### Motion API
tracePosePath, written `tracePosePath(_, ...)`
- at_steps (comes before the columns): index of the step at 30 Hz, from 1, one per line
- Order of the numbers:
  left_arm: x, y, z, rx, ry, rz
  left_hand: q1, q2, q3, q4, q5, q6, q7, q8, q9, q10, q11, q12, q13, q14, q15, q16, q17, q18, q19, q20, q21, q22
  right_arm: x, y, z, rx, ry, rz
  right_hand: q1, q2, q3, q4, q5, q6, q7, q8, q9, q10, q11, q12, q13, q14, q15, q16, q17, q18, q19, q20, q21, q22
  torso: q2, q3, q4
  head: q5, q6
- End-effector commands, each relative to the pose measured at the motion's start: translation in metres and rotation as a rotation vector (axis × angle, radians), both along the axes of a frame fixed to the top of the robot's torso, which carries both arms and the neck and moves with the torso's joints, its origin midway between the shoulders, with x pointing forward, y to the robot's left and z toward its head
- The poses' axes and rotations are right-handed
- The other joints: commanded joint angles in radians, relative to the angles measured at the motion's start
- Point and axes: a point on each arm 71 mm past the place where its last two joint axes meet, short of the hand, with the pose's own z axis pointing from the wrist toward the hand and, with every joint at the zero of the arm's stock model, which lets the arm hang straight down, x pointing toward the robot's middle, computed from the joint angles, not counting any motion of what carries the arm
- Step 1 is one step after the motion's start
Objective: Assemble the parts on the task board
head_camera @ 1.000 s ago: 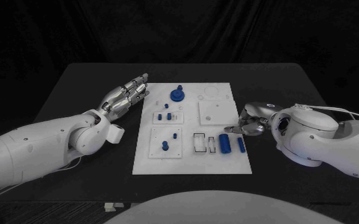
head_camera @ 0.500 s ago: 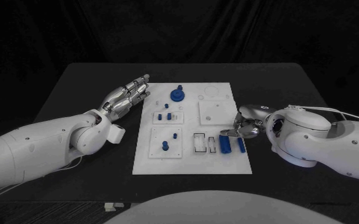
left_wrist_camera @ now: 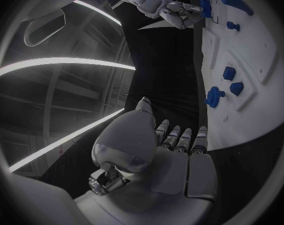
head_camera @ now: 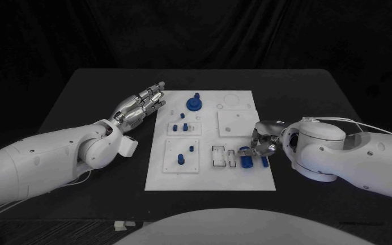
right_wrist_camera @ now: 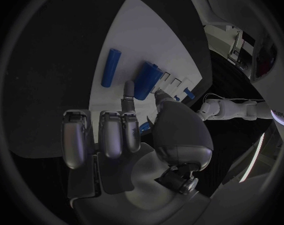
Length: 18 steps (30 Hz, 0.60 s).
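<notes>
Moves in from the tabletop [head_camera: 310,94] onto the near right corner of the task board [head_camera: 237,180]: right hand [head_camera: 263,142], now over the two loose blue cylinders [head_camera: 246,157], fingers [right_wrist_camera: 127,91] reaching to the thicker one, nothing gripped yet. Rests beside the board's left edge as before: left hand [head_camera: 140,105], fingers straight and slightly apart, holding nothing. Looks like the start of a pick-up, with pegs already standing in the left-hand blocks

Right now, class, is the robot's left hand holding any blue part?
No. The left hand lies open beside the white board, fingers stretched, with nothing in it.
</notes>
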Motion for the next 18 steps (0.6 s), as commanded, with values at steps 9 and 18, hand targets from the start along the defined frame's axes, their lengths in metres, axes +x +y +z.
tracePosePath(9,-0.0010,-0.0023,-0.0002,-0.017,0.007,-0.015,0.005,0.004,0.003,0.001,0.008,-0.002,0.005,0.000,0.000,0.000,0.008,-0.003,0.000,0.000,0.010,-0.004,-0.001,0.006,0.000,0.010,-0.003,0.001,-0.0018,0.0013,-0.0142,-0.086,0.073,0.013,0.030,-0.003,-0.002,-0.004,0.009,0.006,-0.003,0.019,0.031,0.106,-0.012,0.003,0.264,0.095,-0.010,-0.006,0.193,-0.006,0.086,-0.006,-0.011,0.250,0.000,0.0005,-0.0010,0.006,0.000)
tracePosePath(18,-0.0015,-0.0021,-0.0007,-0.015,0.014,-0.018,0.008,0.005,0.004,0.001,0.011,0.044,0.075,0.011,0.006,0.001,-0.001,0.005,0.001,0.000,0.014,-0.004,-0.001,0.009,0.000,0.020,-0.003,0.001,-0.0032,0.0019,-0.0162,-0.061,0.068,0.011,0.167,0.012,0.049,-0.096,0.344,-0.039,-0.006,0.020,0.089,0.106,-0.016,0.003,0.264,0.091,-0.014,-0.014,0.171,-0.002,0.079,-0.011,-0.024,0.245,0.000,0.0015,-0.0025,0.012,0.000)
